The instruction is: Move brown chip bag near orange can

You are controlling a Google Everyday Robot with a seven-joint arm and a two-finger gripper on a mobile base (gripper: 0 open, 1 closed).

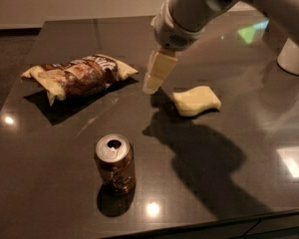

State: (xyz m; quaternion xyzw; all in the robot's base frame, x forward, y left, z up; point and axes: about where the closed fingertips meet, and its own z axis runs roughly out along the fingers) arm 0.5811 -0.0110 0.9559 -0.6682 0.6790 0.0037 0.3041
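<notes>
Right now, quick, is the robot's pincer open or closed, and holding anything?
Pincer: hovering between the crinkled dark-brown chip bag and the pale yellow wavy sponge; open, holding nothing.
</notes>
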